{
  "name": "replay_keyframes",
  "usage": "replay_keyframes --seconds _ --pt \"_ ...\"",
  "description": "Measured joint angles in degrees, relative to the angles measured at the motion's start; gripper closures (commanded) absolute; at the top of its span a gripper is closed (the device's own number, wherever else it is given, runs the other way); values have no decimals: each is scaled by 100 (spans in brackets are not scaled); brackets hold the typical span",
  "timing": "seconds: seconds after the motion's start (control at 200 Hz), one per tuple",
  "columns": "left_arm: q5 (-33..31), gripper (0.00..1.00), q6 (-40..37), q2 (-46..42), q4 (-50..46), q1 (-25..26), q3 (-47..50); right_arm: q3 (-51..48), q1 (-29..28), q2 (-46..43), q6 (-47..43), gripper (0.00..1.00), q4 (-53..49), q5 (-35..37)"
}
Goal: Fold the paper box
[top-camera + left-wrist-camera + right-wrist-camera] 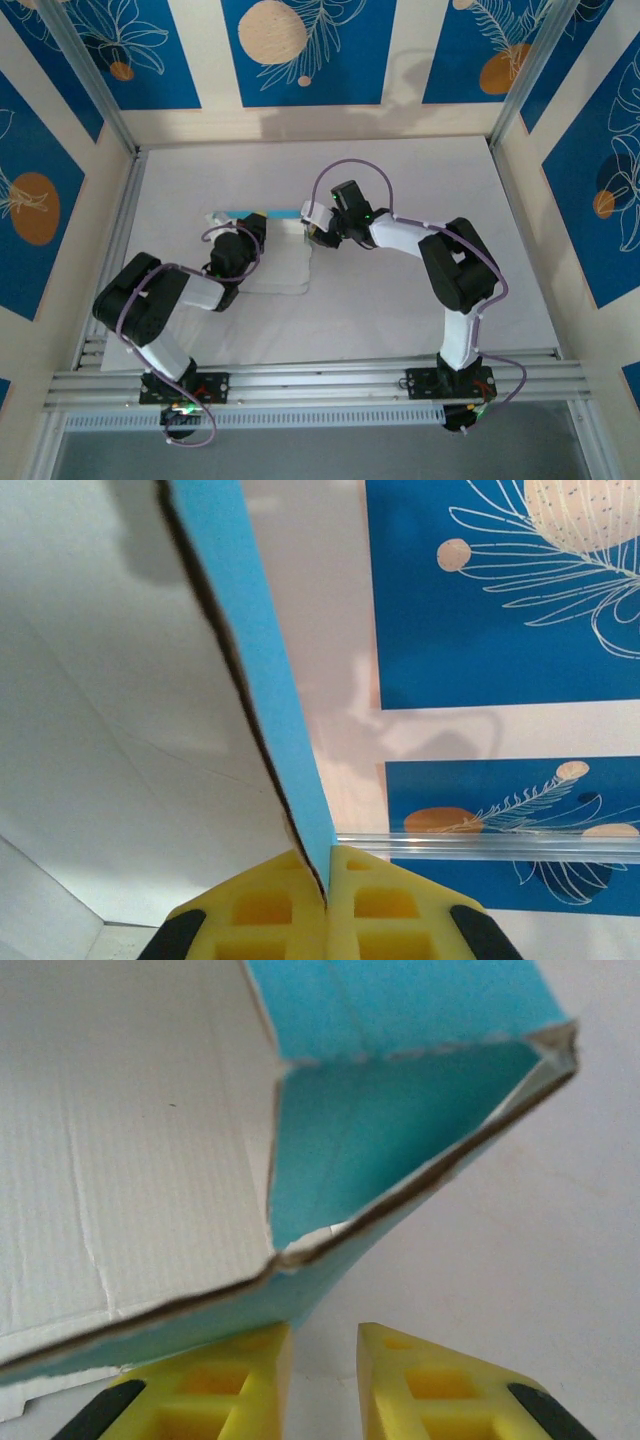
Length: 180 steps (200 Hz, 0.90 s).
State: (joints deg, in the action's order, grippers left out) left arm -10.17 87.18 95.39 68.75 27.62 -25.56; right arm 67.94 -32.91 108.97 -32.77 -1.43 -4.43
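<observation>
Seen from overhead, the left gripper (252,230) sits at about nine o'clock from the middle of the table (400,310), and its arm reaches up from the seven o'clock corner. On its wrist camera the yellow fingers (260,910) are pressed together on an upright wall of the paper box (120,730). The card's brown cut edge runs from the pinch toward eleven o'clock, with the white face to its left and the light-blue face to its right. Beyond it, at two o'clock, stands a blue patterned wall panel (500,590).

From above, the paper box (275,268) lies white side up on the table just left of centre, between the two grippers. A light-blue strip stands along its twelve o'clock edge.

The right gripper (318,230) is at the box's two o'clock corner. On its wrist camera the jaws stand slightly apart, with bare table in the gap and nothing held. A corner of the box fills the space above them. Its white panel lies toward ten o'clock and a light-blue flap is folded in toward one o'clock. The card's lower edge passes close over the finger (240,1380) at seven o'clock, and I cannot tell whether it touches.
</observation>
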Motion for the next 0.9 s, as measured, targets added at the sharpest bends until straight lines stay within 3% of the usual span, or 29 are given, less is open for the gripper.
replay_keyframes --seconds 0.62,0.9 --pt "-197 100 94 68 -181 -15 -234 1620 2 463 389 72 -2103 -348" --pt "-190 100 83 70 -197 -17 -236 1862 -11 564 354 72 -2490 -243"
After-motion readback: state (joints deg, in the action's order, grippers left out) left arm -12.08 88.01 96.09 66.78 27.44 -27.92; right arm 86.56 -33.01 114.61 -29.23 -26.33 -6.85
